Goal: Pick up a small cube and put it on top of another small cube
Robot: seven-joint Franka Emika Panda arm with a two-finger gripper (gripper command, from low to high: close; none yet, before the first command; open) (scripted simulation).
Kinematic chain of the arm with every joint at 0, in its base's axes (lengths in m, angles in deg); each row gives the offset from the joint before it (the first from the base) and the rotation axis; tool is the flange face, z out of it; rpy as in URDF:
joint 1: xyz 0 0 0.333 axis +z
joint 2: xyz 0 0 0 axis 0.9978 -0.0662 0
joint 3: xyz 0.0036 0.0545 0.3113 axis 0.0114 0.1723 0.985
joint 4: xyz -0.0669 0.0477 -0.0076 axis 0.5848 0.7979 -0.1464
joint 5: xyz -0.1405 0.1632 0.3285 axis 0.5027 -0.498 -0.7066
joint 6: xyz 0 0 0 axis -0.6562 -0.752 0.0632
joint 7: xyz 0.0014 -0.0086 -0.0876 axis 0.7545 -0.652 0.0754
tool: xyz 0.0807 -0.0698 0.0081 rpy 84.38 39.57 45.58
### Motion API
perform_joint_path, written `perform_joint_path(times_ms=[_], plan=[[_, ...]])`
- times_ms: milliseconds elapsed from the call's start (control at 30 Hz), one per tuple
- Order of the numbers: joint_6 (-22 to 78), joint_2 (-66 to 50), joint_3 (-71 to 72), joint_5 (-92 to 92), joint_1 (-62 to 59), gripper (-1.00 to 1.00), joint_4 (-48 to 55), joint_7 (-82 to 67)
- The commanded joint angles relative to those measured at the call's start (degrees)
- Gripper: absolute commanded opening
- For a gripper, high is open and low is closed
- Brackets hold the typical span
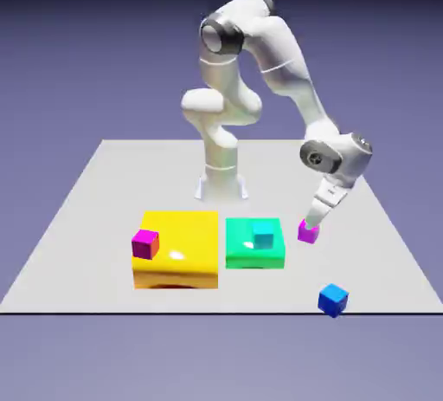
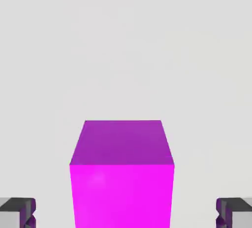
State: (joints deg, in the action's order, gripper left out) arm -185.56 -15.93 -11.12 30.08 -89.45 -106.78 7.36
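The small purple-magenta cube (image 1: 308,232) rests on the white table just right of the green block. My gripper (image 1: 311,220) hangs directly over it, fingers lowered around it. In the hand view the cube (image 2: 122,173) looms large between the two grey fingertips (image 2: 17,212), which stand far out to each side with clear gaps, so the gripper (image 2: 126,216) is open and not touching it. The other small cube (image 1: 145,242), pinker magenta, sits on the left edge of the yellow block (image 1: 186,248).
A cyan cube (image 1: 263,236) sits on the green block (image 1: 255,252) between the yellow block and my gripper. A blue cube (image 1: 332,299) lies near the table's front edge, at the exterior view's right.
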Motion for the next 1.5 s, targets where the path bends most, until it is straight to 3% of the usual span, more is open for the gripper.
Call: perform_joint_path(times_ms=[0,33,67,333,600,1200,1400,1433,1467], plan=[[-1.1,-1.7,-2.1,2.3,1.4,0.0,0.0,1.6],[-1.3,-2.1,-2.6,2.9,1.7,0.0,0.0,1.9],[-1.3,-2.1,-2.6,2.9,1.7,-1.0,0.0,1.9],[6.0,8.8,10.8,-12.4,-7.3,-1.0,1.8,-7.6],[8.8,16.0,-3.8,-31.5,-16.9,-1.0,10.8,11.5],[9.0,28.8,-41.0,-64.6,-32.3,-1.0,12.2,51.7],[-1.3,21.6,-40.3,-68.5,-30.6,-1.0,8.1,49.1],[-1.3,21.6,-40.3,-68.5,-30.6,1.0,8.1,49.1],[-1.3,21.6,-40.3,-68.5,-30.6,1.0,8.1,49.1]])
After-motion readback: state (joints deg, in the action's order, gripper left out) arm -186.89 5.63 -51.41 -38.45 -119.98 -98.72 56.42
